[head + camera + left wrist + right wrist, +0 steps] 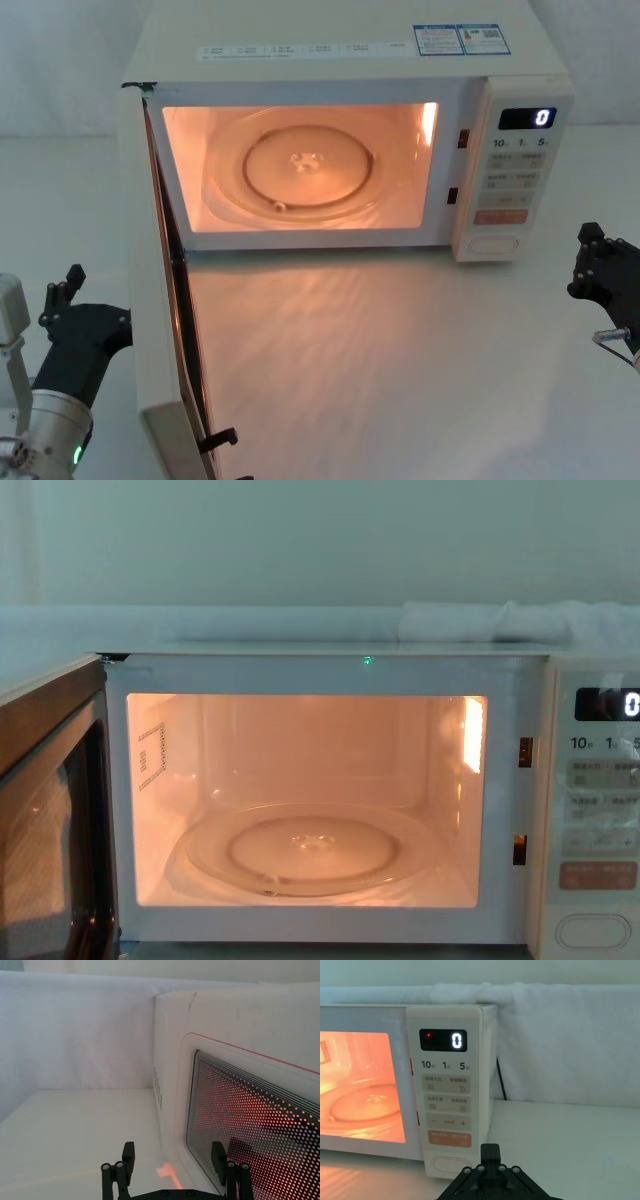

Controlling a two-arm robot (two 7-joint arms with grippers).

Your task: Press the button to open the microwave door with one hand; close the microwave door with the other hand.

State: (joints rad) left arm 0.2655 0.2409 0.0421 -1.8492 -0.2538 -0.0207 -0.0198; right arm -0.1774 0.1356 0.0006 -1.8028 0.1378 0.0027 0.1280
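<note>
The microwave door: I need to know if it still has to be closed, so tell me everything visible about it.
The cream-white microwave door with its dark dotted window and thin pink outline stands swung wide open, hinged at the oven's left side, upright. The lit cavity glows through the window. The black left gripper hangs just outside its outer face, fingers open; whether they touch it cannot be told.
</note>
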